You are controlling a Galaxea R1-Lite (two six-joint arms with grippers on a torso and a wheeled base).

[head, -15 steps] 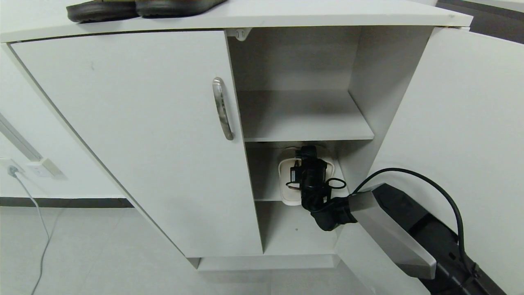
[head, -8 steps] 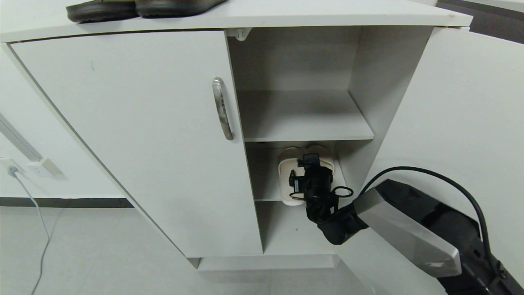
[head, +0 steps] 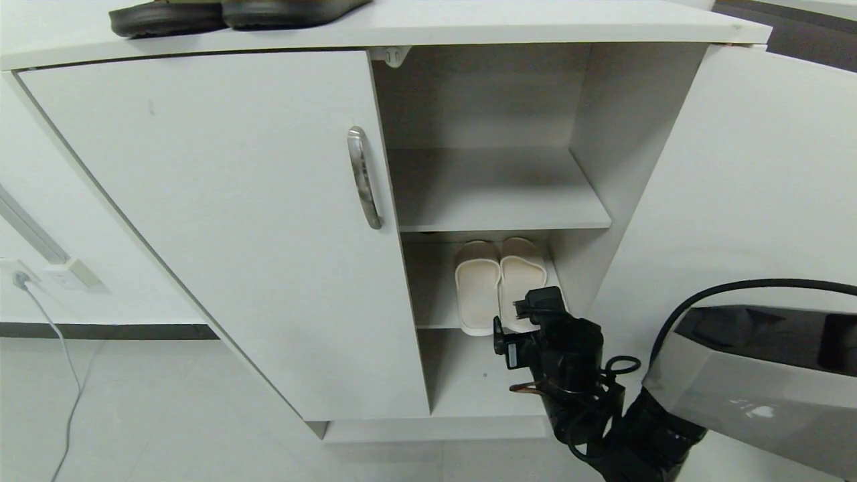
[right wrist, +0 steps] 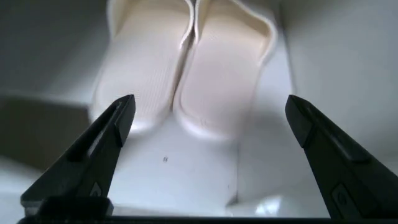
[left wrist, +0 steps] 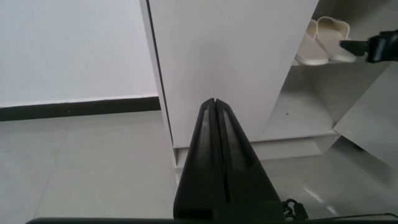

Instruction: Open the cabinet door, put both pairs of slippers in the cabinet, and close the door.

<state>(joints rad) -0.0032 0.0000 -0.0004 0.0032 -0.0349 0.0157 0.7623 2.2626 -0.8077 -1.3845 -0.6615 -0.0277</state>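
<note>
Right gripper (head: 519, 318), jaws spread and empty, hangs lower centre before the open white cabinet (head: 535, 30). Cream slide slippers (head: 499, 284) lie on its middle shelf. Dark slide slippers (head: 227, 12) sit on top, upper left. One pair stowed; second pair, door closing remain.

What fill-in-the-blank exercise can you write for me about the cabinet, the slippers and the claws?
The dark slippers rest on ____ of the cabinet.
The cream slippers lie ____ the cabinet, on a shelf.
The right claw is ____ and holds nothing.
The left claw is ____.
Missing words: top; inside; open; shut.
</note>
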